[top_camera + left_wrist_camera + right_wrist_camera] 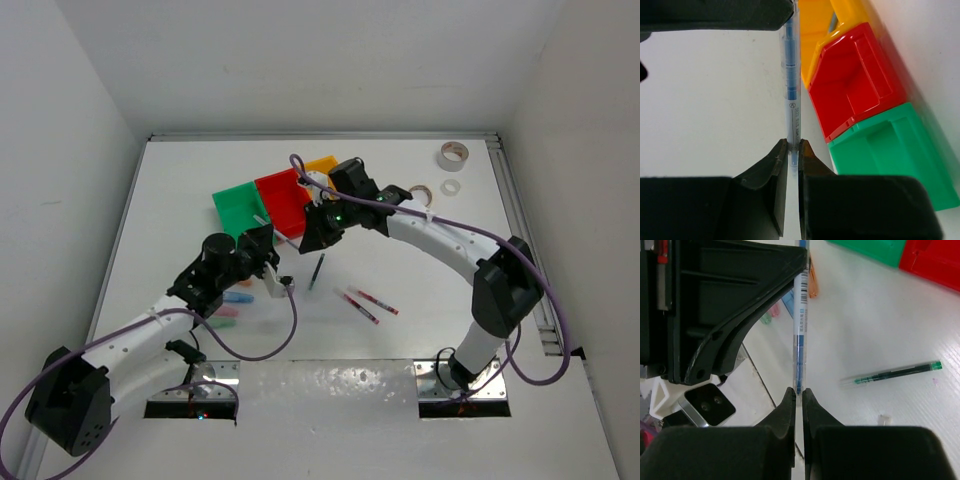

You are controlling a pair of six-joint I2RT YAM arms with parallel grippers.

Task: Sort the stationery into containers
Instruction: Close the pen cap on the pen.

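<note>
Blue pen, one tip in view, pinched by L tool, R tool.

Bins far of centre, pens and pieces nearer, tape rolls far right.
On the table, the row of three bins runs from left-near to right-far. Just near of it, the shared pen spans between the left gripper and the right gripper. A loose pen lies nearer, with two more pens to its right and the chunky pieces to its left. The tape rolls sit well apart, far right.
</note>
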